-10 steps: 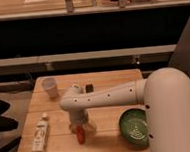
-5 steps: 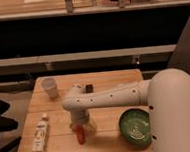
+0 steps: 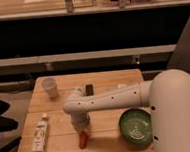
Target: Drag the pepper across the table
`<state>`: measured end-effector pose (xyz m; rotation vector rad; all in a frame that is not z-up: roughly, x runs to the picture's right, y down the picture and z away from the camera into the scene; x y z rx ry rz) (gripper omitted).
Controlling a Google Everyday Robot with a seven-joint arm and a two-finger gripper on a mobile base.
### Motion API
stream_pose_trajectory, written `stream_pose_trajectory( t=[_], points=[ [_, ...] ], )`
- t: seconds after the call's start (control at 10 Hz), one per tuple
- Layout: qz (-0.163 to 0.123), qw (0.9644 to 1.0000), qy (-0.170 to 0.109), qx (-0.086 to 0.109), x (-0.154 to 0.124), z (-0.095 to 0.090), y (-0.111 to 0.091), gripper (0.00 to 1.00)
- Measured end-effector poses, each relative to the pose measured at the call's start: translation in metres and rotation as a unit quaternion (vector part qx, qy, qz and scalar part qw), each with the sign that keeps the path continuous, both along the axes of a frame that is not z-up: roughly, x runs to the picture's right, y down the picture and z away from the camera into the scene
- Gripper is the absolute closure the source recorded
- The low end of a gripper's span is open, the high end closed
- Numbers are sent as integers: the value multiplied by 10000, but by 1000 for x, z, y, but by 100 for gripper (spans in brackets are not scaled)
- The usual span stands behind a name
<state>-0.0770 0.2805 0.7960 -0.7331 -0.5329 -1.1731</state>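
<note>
The table (image 3: 109, 79) is lit dimly, warmly, from above; darkness is left beyond its far edge. The gripper (image 3: 82, 130), near the front edge, is softly lit.

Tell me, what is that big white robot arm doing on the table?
The robot's arm reaches over the table with its end effector pointing down right above a small red pepper near the front edge. Its job is to drag that pepper across the wood. A green bowl sits on the picture's right, a white bottle lies on the picture's left, and a white cup stands at the far corner.
</note>
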Motion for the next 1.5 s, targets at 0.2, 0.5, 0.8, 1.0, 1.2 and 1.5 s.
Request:
stream_pose_trajectory(
  t=[0.2, 0.5, 0.8, 1.0, 1.2, 1.5],
  points=[
    [63, 10000, -18, -2, 2, 7, -9, 98],
    [180, 9998, 38, -15, 16, 5, -11, 98],
    [261, 9997, 34, -9, 21, 7, -16, 98],
    [301, 9995, 30, -25, 23, 7, -19, 98],
    [390, 9992, 60, -42, 31, 6, -18, 98],
    [482, 9988, 29, -44, 38, 6, -22, 98]
  ],
)
